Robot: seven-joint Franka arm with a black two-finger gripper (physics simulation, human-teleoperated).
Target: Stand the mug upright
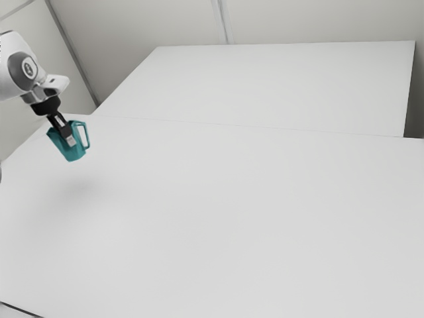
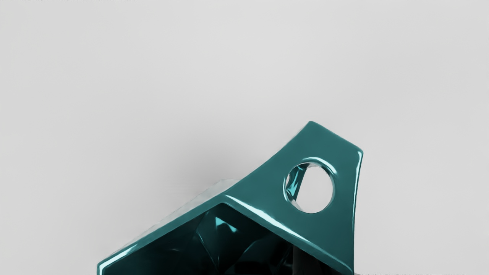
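The teal mug (image 1: 75, 151) hangs above the table at the exterior view's left, tilted, its mouth toward the hand and its base pointing down. My gripper (image 1: 70, 140) is shut on its wall, with the handle on the side toward the exterior view's right. In the wrist view the mug (image 2: 263, 187) shows its angular rim, dark inside and handle with a round hole. A dark finger (image 2: 305, 263) reaches inside the mug; the mug's wall hides the other finger's tip.
The white table (image 1: 232, 212) lies below the mug, with a soft shadow under it. Behind stands another large white surface (image 1: 265, 86), and pale walls rise at the back and at the exterior view's left.
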